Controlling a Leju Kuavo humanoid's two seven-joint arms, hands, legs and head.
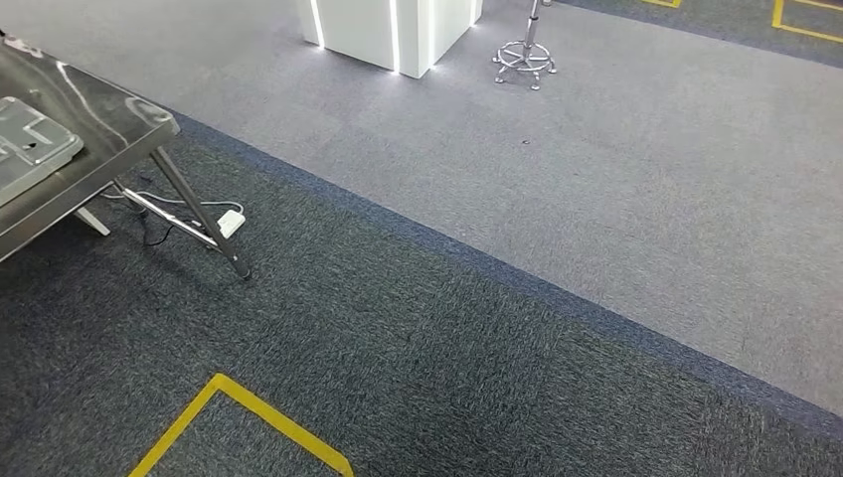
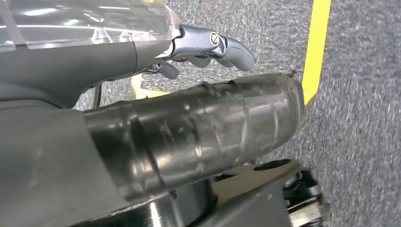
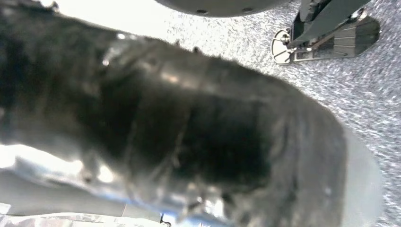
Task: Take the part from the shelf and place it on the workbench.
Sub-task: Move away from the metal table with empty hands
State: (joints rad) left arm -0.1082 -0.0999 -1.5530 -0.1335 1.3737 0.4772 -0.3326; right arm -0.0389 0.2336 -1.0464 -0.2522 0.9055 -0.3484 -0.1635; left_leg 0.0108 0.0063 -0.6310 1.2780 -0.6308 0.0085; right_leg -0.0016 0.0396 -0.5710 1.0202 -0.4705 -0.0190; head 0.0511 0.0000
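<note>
Head view: workbench (image 1: 119, 119) carries a metal part (image 1: 30, 144), no legible writing.

Workbench (image 1: 109, 124): bare metal, smooth, glossy, streaked with reflections.
Part (image 1: 25, 147): pale grey metal plate, duller sheen.
Floor (image 1: 447, 338): rough matt carpet, dark grey beside lighter grey.
Floor tape (image 1: 249, 407): flat yellow, slightly shiny.
Stool base (image 1: 525, 58): polished chrome.
Left hand (image 2: 189, 132): thumb wrapped in glossy, wrinkled tape; fingers smooth grey plastic.
Right hand (image 3: 189, 132): blurred, seemingly dark shiny wrapping.
</note>
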